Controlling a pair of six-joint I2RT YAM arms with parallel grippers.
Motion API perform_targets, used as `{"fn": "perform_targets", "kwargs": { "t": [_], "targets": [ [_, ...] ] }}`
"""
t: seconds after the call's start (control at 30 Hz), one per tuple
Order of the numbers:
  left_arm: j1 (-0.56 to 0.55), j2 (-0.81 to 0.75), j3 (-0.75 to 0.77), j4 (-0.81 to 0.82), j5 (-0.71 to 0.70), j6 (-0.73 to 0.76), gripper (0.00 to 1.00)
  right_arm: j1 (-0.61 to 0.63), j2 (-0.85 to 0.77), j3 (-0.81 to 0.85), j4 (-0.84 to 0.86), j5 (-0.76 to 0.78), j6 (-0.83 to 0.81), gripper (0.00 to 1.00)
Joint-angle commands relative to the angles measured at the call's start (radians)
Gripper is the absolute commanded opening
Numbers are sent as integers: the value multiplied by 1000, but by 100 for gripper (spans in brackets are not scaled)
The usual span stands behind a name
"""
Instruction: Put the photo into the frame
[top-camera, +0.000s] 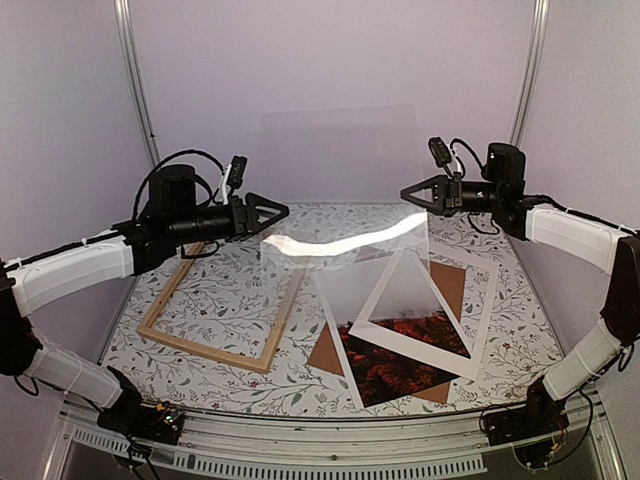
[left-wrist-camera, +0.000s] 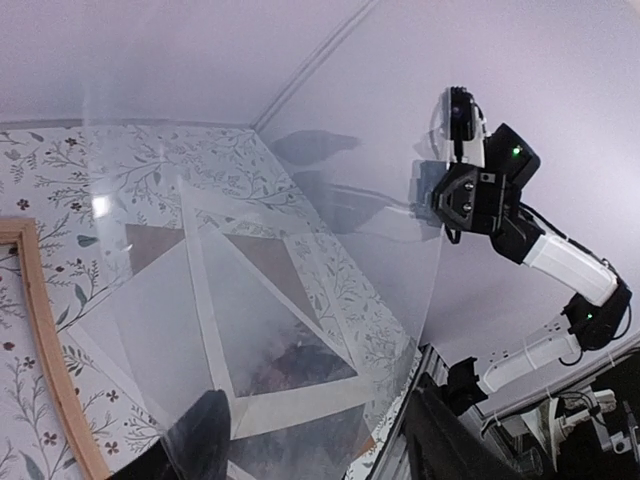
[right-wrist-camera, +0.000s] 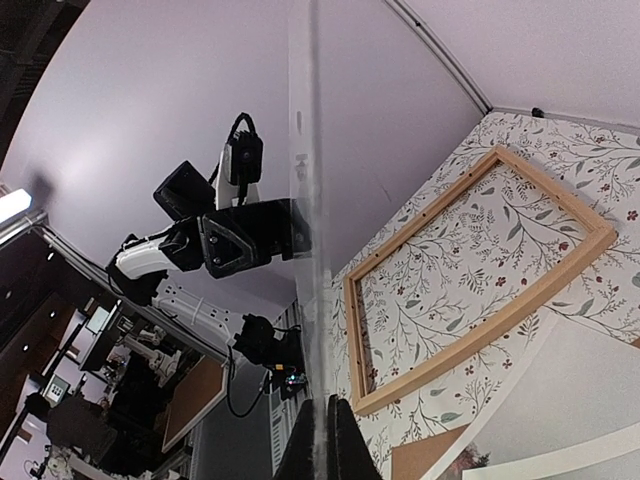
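Between the two pincers, high over the table (top-camera: 125, 345), a clear sheet (top-camera: 340, 175) stood almost upright, its lower edge catching a bright streak of light. The right pincer (top-camera: 404, 192) had its fingers (right-wrist-camera: 322, 445) pressed together on the sheet's right edge, which its own camera saw edge-on as a thin pale line running straight up from the fingertips. The left pincer (top-camera: 285, 211) was at the sheet's opposite edge, but its own camera showed its two fingers (left-wrist-camera: 200, 445) standing well apart, with the sheet spreading away in front of them; whether either finger touched the sheet could not be told. Below the left pincer, flat on the flowered tablecloth, lay the frame (top-camera: 205, 349), a rectangle of light wooden strips with only the cloth showing inside it. The photo (top-camera: 395, 365) was not in it: it lay flat on the table below the right pincer and nearer to the arm bases, just to the right of the frame and apart from it. Its dark red leaves showed at the near end and its misty pale half lay farther back. A white mat (top-camera: 482, 305) rested crookedly over the photo, so that only part of the print showed through its opening, and the corners of a brown board (top-camera: 452, 284) stuck out from under them both. From the left pincer's camera the mat and board were seen dimly through the sheet.
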Motion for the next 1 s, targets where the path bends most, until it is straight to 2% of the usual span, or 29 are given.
{"fn": "perform_targets", "kwargs": {
  "t": [0.0,0.13,0.27,0.3,0.33,0.37,0.6,0.8,0.97],
  "targets": [
    [37,-40,35,-139,-133,83,66,-10,-6,46,-12,-1,14,0],
    [83,-54,92,-353,-350,171,73,-21,-23,57,-42,5,35,0],
    [195,-41,123,-510,-531,214,82,-33,-42,64,-83,17,54,0],
    [226,-29,125,-527,-555,223,87,-35,-46,65,-93,22,59,0],
    [256,-12,126,-543,-567,230,97,-35,-51,66,-106,27,61,0],
    [290,7,128,-552,-576,238,99,-36,-54,65,-119,29,59,0],
    [487,206,169,-617,-602,305,100,-40,-68,68,-181,27,49,0],
    [582,396,225,-658,-649,338,100,-40,-112,60,-181,18,57,0],
    [641,532,251,-651,-561,370,100,-40,-131,60,-189,12,58,0]
  ]
}}
